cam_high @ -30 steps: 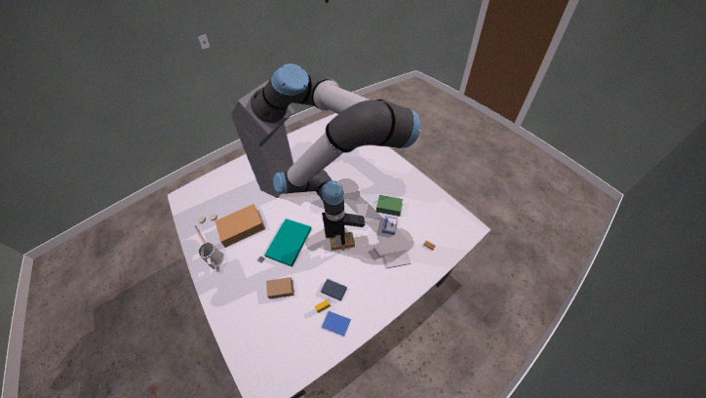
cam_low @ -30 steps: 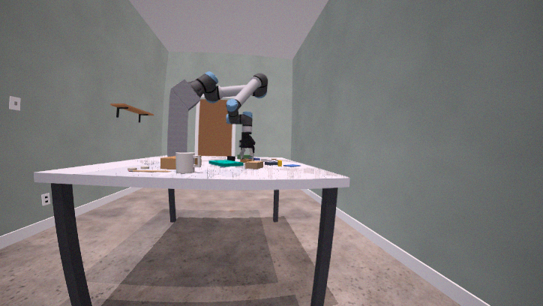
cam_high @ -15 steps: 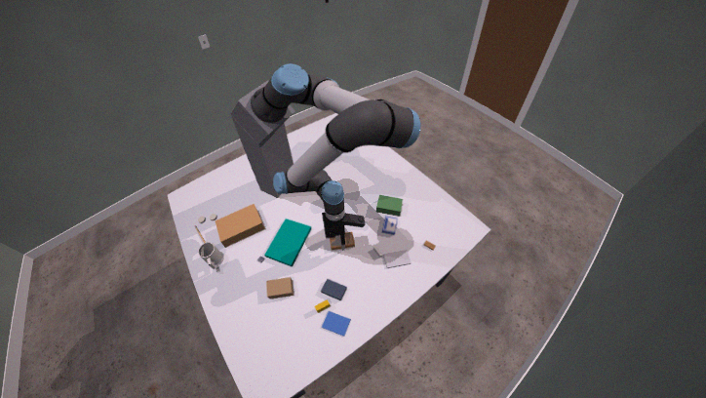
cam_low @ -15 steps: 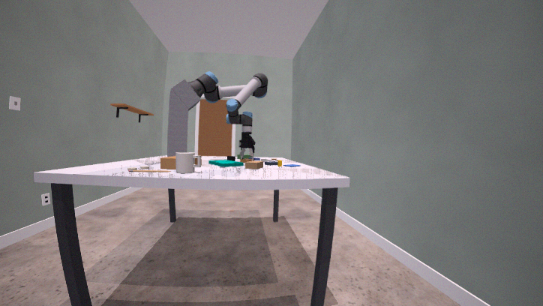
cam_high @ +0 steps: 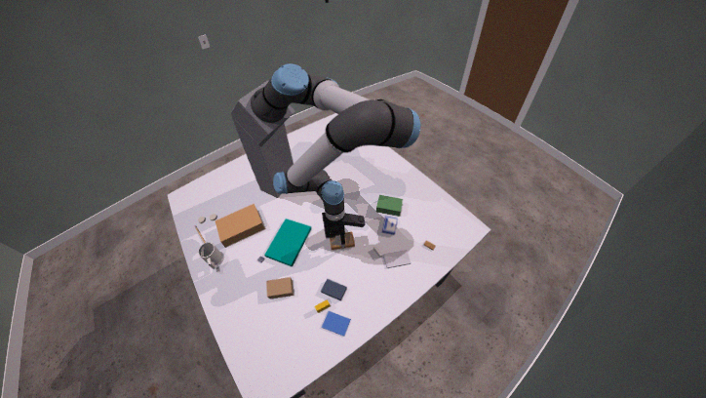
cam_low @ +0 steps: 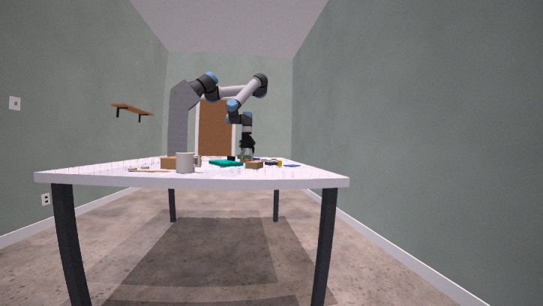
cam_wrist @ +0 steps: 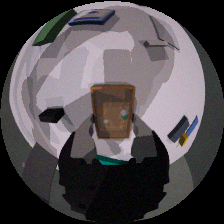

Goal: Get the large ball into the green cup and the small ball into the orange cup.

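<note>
The covered wooden puzzle [cam_high: 349, 241] [cam_wrist: 113, 112] lies flat on the white table [cam_high: 276, 355], near its middle. In the wrist view its top shows a small green spot on the right and pale dots that I cannot tell apart as balls. My gripper [cam_high: 340, 239] [cam_low: 247, 154] [cam_wrist: 114, 132] points straight down over the puzzle. Its two dark fingers press on the puzzle's left and right sides at the near end. The puzzle rests on the table.
A teal board [cam_high: 288, 241] lies left of the puzzle. A green block [cam_high: 389, 204], a small blue-white box [cam_high: 389, 224] and grey sheets [cam_high: 396, 259] lie to its right. A tan box [cam_high: 239, 224], a mug [cam_high: 211, 254] and small blocks [cam_high: 279, 287] [cam_high: 333, 289] [cam_high: 336, 322] lie nearer the edges.
</note>
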